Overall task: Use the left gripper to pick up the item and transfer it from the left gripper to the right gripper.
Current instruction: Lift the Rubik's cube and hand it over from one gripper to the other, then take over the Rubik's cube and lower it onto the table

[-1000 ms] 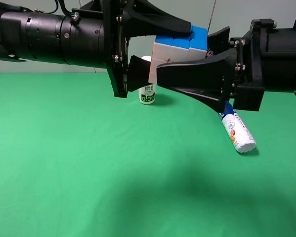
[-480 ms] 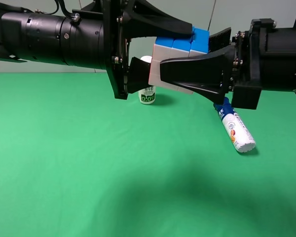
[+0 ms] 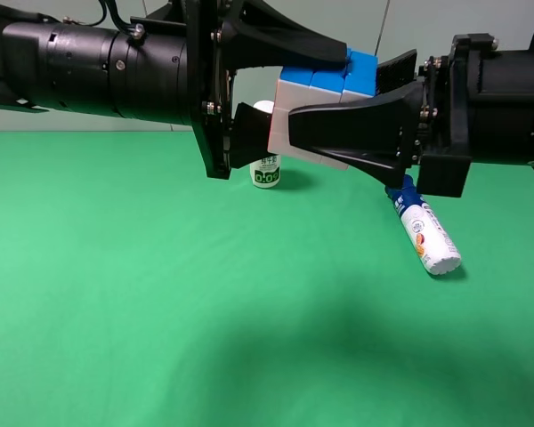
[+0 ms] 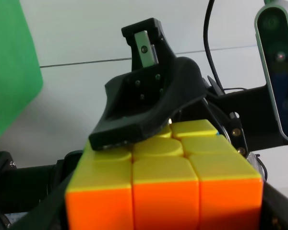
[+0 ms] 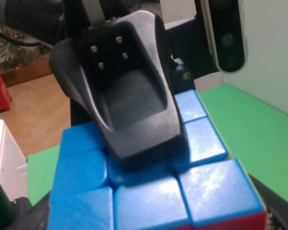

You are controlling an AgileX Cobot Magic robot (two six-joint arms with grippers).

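Observation:
The item, a small puzzle cube (image 3: 295,96) with a blue top and white side, hangs high above the green table between both arms. My left gripper (image 3: 307,93) reaches in from the left and is shut on it, one finger above and one below. My right gripper (image 3: 334,100) reaches in from the right and is shut on it too, one finger across the near white face and one behind. The left wrist view shows the cube's orange and yellow faces (image 4: 163,191) with a right finger (image 4: 144,110) on it. The right wrist view shows its blue face (image 5: 149,201) under a left finger (image 5: 129,110).
A white drink bottle (image 3: 266,169) stands on the green cloth (image 3: 160,294) at the back, behind the left gripper. A blue-capped white tube (image 3: 430,238) lies on the cloth to the right, below the right gripper.
The right gripper's near finger moved up and closed against the cube's white face. In the last half second nothing moved. The left gripper kept its hold.

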